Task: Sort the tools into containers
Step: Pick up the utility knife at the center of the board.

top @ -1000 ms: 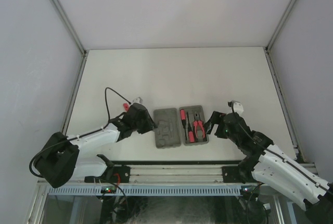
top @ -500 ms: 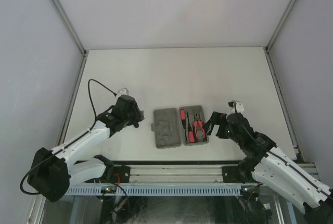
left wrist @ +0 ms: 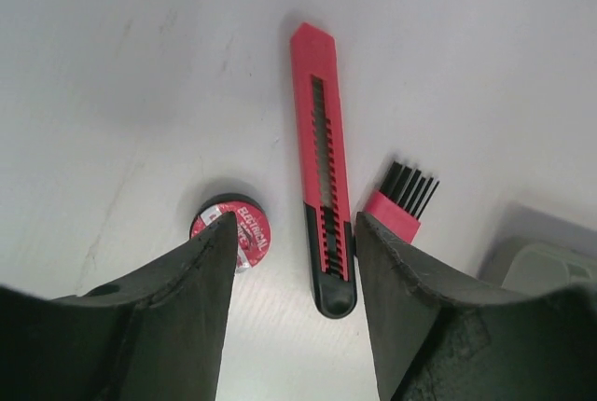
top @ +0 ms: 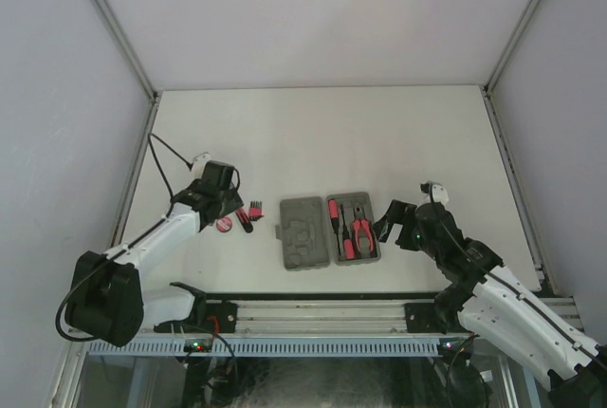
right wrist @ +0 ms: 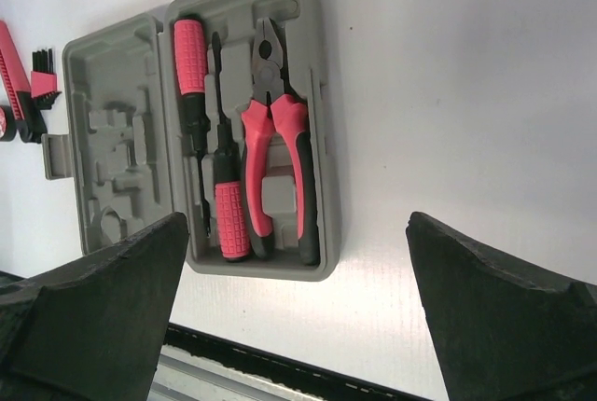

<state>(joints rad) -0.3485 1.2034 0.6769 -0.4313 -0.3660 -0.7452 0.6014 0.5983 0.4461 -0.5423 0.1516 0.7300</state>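
Left fingers (left wrist: 187, 298): the left gripper (left wrist: 294, 222) is spread apart and pinches nothing, hanging over the table (left wrist: 140, 65).
Between the left fingers: the black butt of a red cutter (left wrist: 324, 168), flat on the table, red tip pointing away from the fingers.
At one left fingertip: the round red disc (left wrist: 233, 230), flat, its near edge hidden by that finger.
At the other left fingertip: the comb-like piece (left wrist: 399, 205), just beside the cutter; whether they touch, cannot tell.
Right fingers (right wrist: 112, 298): the right gripper (right wrist: 298, 224) is spread wide, holding nothing.
Ahead of the right fingers: the grey case (right wrist: 103, 131), open flat, nearer one finger than the other.
Case half nearer the fingers' midline: pliers (right wrist: 275, 163) and two drivers, one handle at the far end (right wrist: 189, 56), one at the near end (right wrist: 231, 219).
Outer case half: only bare moulded slots.
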